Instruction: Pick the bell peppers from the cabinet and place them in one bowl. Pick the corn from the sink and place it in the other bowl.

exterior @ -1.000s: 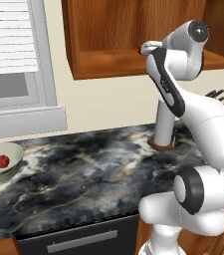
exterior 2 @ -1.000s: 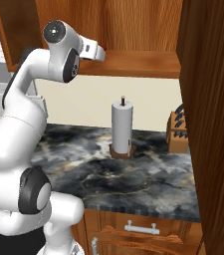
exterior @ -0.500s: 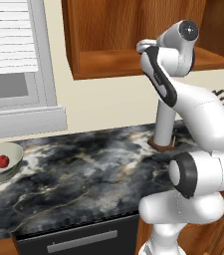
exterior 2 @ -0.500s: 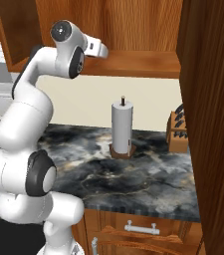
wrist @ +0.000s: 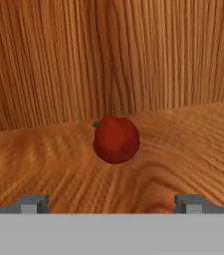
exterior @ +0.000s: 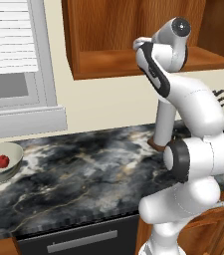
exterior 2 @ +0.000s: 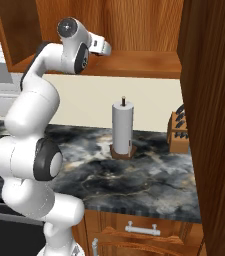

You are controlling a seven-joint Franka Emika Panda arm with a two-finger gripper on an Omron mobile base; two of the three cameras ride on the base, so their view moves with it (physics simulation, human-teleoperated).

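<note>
The arm [exterior: 193, 124] is glossy white, built of rounded, bulging segments with dark grey bands at the joints. A round dark cap marks its top joint. 2 small grey fingertips [wrist: 33, 203] are blocky.

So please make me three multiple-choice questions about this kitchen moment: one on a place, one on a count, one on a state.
1. Where does the bell pepper ahead of the gripper lie?
A. in the sink
B. on the cabinet shelf
C. on the counter

2. How many peppers are in the pale bowl?
A. none
B. one
C. three

3. How do the jaws stand?
A. open and empty
B. shut on the pepper
C. shut on the paper towel roll

Answers:
1 B: wood grain lies under and behind it in the hand view.
2 B: one red pepper sits inside, seen from the left base.
3 A: both tips stand wide apart, the pepper beyond them.
</note>
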